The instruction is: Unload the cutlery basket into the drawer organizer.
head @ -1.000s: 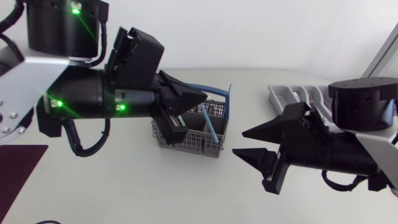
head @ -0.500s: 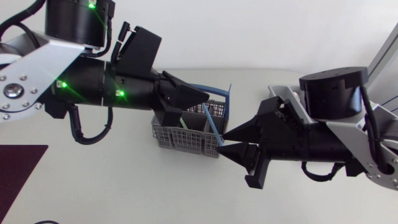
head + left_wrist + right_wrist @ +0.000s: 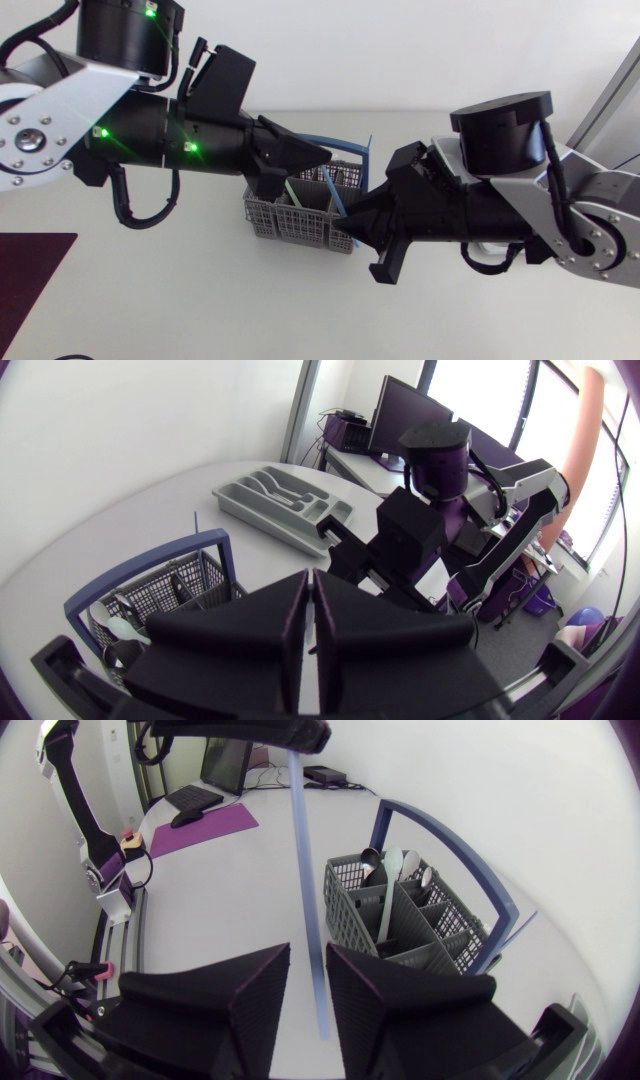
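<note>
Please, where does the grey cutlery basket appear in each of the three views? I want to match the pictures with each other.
Head view: the cutlery basket stands mid-table, under the left tool and beside the right tool.
Left wrist view: the cutlery basket is beside the left tool.
Right wrist view: the cutlery basket is ahead of the right tool, to one side.
Shared landmark: the basket's blue handle.

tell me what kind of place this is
Probably a robotics lab test bench, not a kitchen: two robot arms, with the left gripper and right gripper, work over a plain white table with a cutlery basket and a drawer organizer. The left gripper pinches a blue utensil.
</note>
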{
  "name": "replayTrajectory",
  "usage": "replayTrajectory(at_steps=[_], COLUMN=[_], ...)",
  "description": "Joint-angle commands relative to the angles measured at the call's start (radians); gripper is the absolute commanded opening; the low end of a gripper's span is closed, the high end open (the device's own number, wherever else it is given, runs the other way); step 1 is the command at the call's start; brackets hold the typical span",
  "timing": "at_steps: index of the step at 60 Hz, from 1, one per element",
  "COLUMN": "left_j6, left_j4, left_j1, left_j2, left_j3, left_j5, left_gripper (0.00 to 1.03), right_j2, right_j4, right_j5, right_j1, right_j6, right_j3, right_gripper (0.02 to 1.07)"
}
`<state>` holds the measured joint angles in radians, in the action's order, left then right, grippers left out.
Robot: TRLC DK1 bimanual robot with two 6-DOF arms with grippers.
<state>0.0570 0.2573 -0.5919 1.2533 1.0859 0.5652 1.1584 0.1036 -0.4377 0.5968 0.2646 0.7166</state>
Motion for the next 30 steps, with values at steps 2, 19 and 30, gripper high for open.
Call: replayTrajectory(at_steps=[2,19,30], left_j6=[-0.025,-0.042,-0.055], left_j4=[0.005,0.014,0.013], left_j1=[0.014,0.023,0.03], left_j2=[0.021,0.037,0.038], left_j3=[0.034,0.048,0.057], left_j5=[0.024,0.052,0.058], left_gripper=[0.03,0.03,0.13], right_j2=[0.011,0.015,0.011], right_j4=[-0.018,-0.019,-0.016], right_j5=[0.014,0.017,0.019], right_j1=[0.009,0.017,0.023], right_j6=[-0.013,-0.01,-0.011], right_j3=[0.014,0.003,-0.006], right_gripper=[0.12,0.08,0.08])
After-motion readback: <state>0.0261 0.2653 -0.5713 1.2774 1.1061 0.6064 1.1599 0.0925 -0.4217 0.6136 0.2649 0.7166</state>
